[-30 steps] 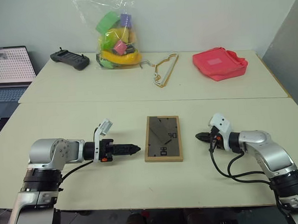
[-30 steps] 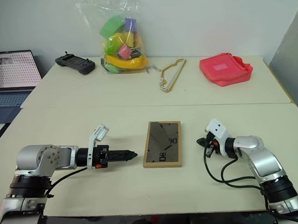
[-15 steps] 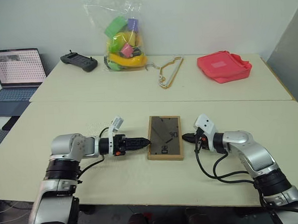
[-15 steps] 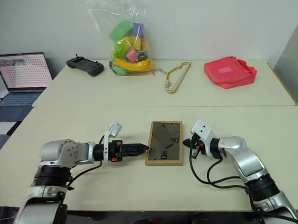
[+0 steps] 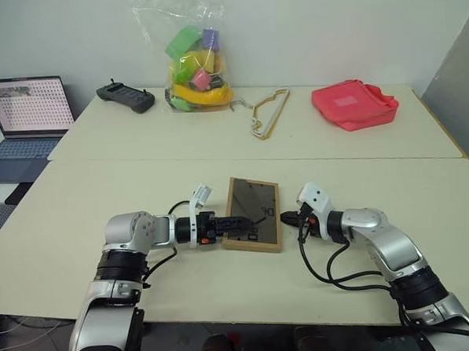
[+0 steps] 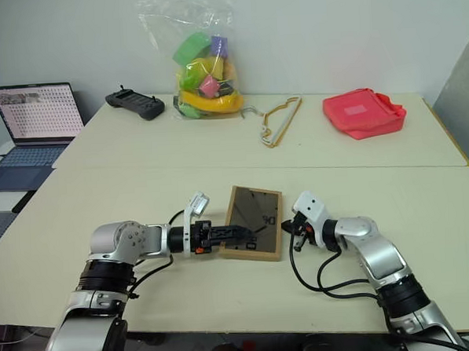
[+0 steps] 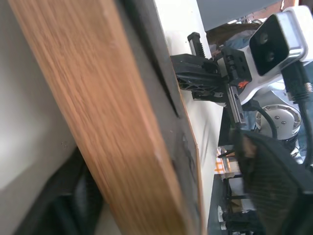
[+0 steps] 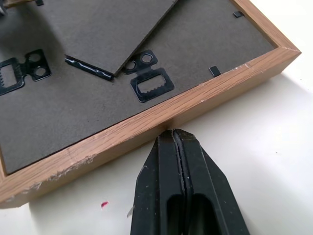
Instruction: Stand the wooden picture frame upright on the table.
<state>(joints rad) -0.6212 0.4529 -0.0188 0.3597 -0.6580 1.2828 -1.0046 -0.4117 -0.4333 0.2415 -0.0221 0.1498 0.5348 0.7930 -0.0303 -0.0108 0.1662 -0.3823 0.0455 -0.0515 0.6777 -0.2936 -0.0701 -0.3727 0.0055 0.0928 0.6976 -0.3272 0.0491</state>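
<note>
The wooden picture frame [image 5: 256, 206] lies back side up on the table [image 5: 101, 190], its fold-out stand flat against the dark back [image 8: 98, 98]. My left gripper [image 5: 238, 222] is open and level with the tabletop. Its jaws straddle the frame's left wooden edge [image 7: 98, 98], one finger under it and one pad [image 7: 276, 181] above the back. From the other side, my right gripper [image 5: 286, 217] is shut, and its tip [image 8: 173, 134] touches the frame's right wooden edge.
On the far half of the table are a black controller [image 5: 125, 95], a clear bag of coloured toys [image 5: 193, 60], a wooden hanger [image 5: 267, 112] and a red pouch [image 5: 353, 104]. A grey panel [image 5: 461, 77] stands at the right, and a laptop beyond the table's left edge.
Both grippers have moved inward to the frame. The left jaws slid over its left edge and narrowed a little. The shut right tip reached the right edge. The frame turned slightly.
</note>
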